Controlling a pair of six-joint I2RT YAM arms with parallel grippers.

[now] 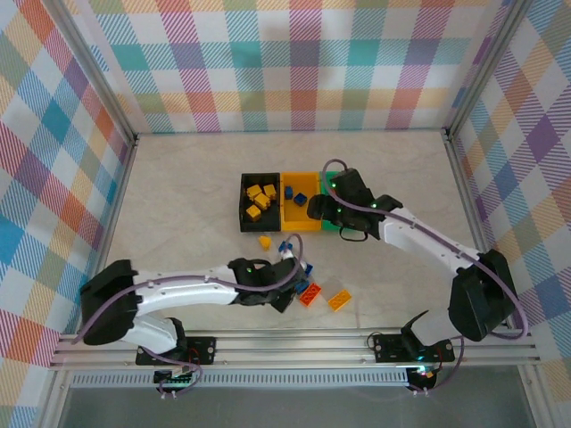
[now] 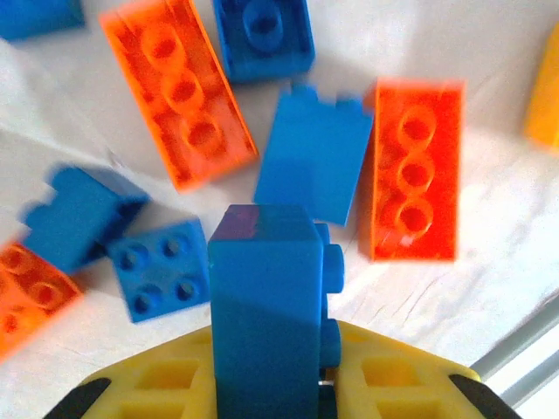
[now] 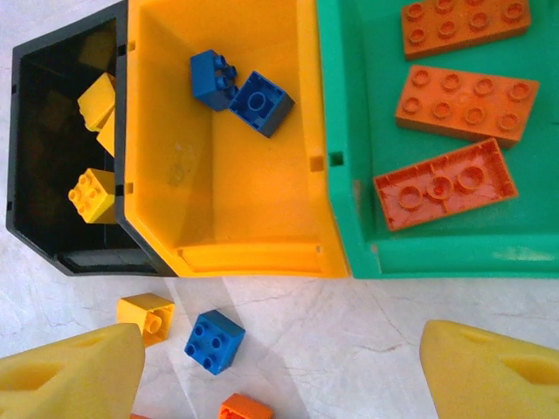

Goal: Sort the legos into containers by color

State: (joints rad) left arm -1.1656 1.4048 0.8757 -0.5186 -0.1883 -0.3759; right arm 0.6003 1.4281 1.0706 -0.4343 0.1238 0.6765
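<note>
Left gripper (image 2: 266, 388): clamped on 1 blue brick (image 2: 262, 297), studs facing sideways.
Yellow bin (image 1: 302, 221): ahead of that gripper, near.
Right gripper (image 3: 279, 371): jaws wide, empty, hovering at the bin's front.

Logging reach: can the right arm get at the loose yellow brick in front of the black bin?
Probably yes: the yellow brick lies uncovered on the table, and the right tool, open and empty, hovers off to the brick's right, well above the table.
</note>
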